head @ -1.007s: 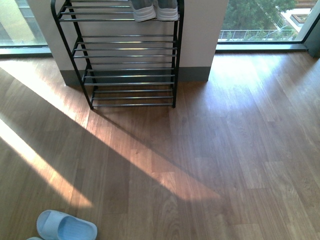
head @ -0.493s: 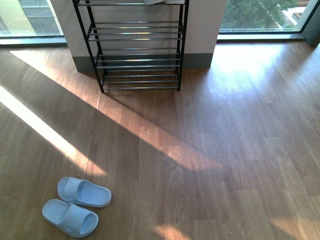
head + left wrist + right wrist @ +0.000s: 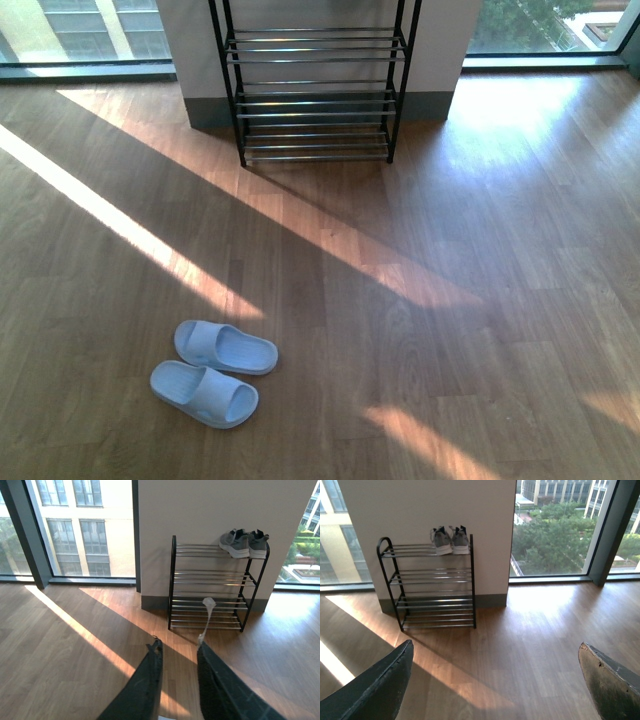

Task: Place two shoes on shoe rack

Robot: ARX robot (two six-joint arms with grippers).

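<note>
Two pale blue slides [image 3: 214, 372] lie side by side on the wood floor at the lower left of the front view. The black shoe rack [image 3: 315, 95] stands against the white wall at the top of that view; only its lower tiers show there. A pair of grey sneakers [image 3: 244, 542] [image 3: 450, 540] sits on the right end of the rack's top tier [image 3: 215, 547] [image 3: 415, 550]. My left gripper [image 3: 179, 647] is open and holds nothing; it hangs well above the floor, facing the rack. My right gripper [image 3: 495, 652] is open wide and empty. Neither arm shows in the front view.
Tall windows [image 3: 75, 525] [image 3: 555, 530] flank the white wall column [image 3: 420, 510] behind the rack. Bands of sunlight cross the wooden floor [image 3: 420, 330] diagonally.
The front view has drawn back from the rack and swung left. The rack slid up the picture and its top tier left the frame. Both slides now show fully, nearer the middle.
</note>
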